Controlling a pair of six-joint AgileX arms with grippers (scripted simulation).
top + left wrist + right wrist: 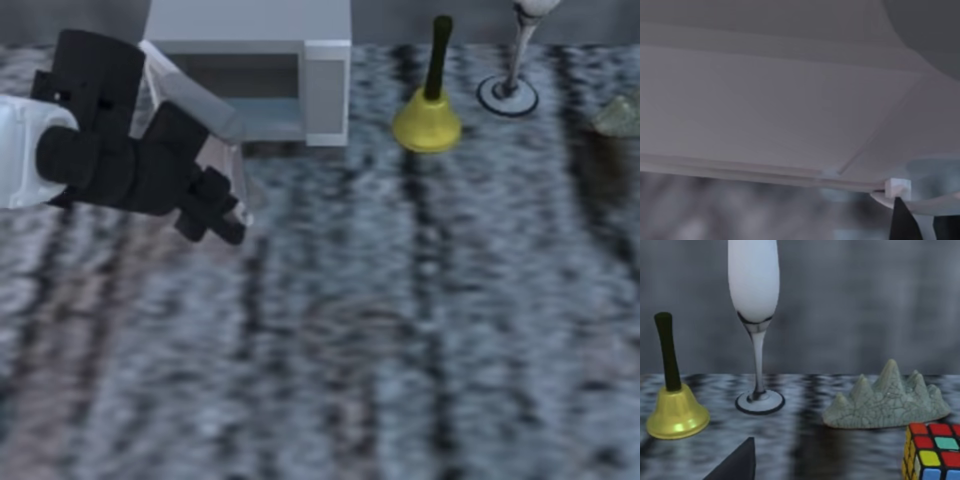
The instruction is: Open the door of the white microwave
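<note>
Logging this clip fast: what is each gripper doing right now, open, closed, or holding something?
Left gripper: at the door of the white microwave, which stands ajar; grip cannot be told.
Right gripper: not in the top view; state cannot be told.

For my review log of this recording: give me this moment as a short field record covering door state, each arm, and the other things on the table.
door state: the door is swung partly open from the white microwave, cavity visible
left gripper: the left gripper is at the door's outer edge, left of the table's middle
left grip: cannot tell whether the fingers are shut on the handle
right arm: not seen in the top view
other items: yellow bell, wine glass, grey-green ridged stone piece, colour cube
</note>
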